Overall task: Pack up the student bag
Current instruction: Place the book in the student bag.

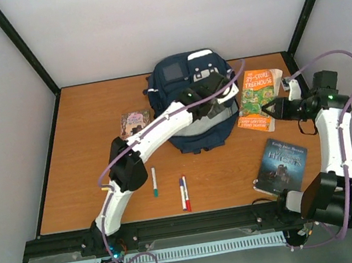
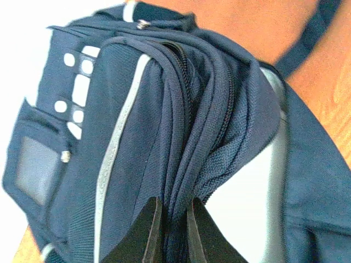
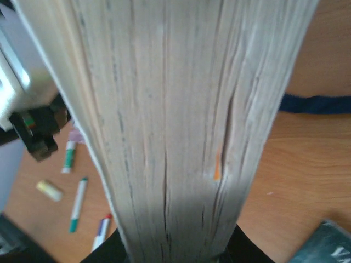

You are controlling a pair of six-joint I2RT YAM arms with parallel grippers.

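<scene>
Left gripper (image 2: 174,203) pinching student bag (image 2: 137,142) zipper, right gripper (image 3: 175,249) clamping book (image 3: 175,109)

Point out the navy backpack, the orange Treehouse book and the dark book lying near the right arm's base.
navy blue fabric backpack (image 1: 165,96), top external view, bare fabric on its left side.
orange paperback Treehouse book (image 1: 255,93), top external view, middle of the front cover.
dark blue-grey book (image 1: 280,162), top external view, centre of its cover.

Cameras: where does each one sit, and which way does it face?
Top: above and behind the arms, looking down at the table; both arms show.
Left wrist: on the left arm, looking along its jaws, pinching the backpack's zipper.
Right wrist: along its jaws, shut on a book's pages.
Shared: top and right wrist both show the pens.
</scene>
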